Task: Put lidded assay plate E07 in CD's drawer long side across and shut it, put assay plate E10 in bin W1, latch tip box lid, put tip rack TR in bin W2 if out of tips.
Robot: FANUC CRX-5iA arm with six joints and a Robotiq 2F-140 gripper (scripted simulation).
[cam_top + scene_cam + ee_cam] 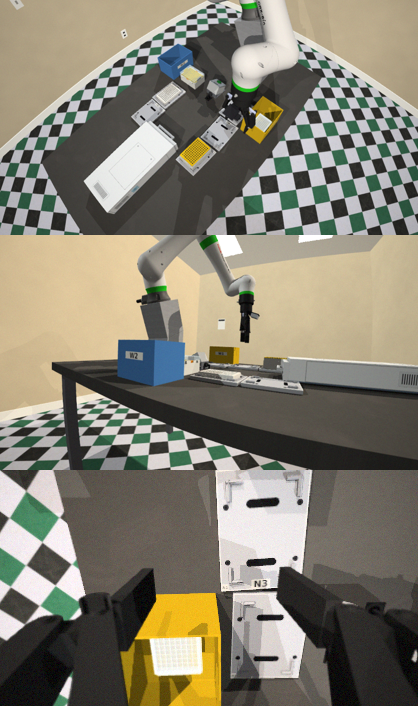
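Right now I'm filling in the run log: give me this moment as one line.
gripper: open, empty, above bench | clear plate: in W1 | N3 nest: bare | cooler drawer: shut | next: tip box lid
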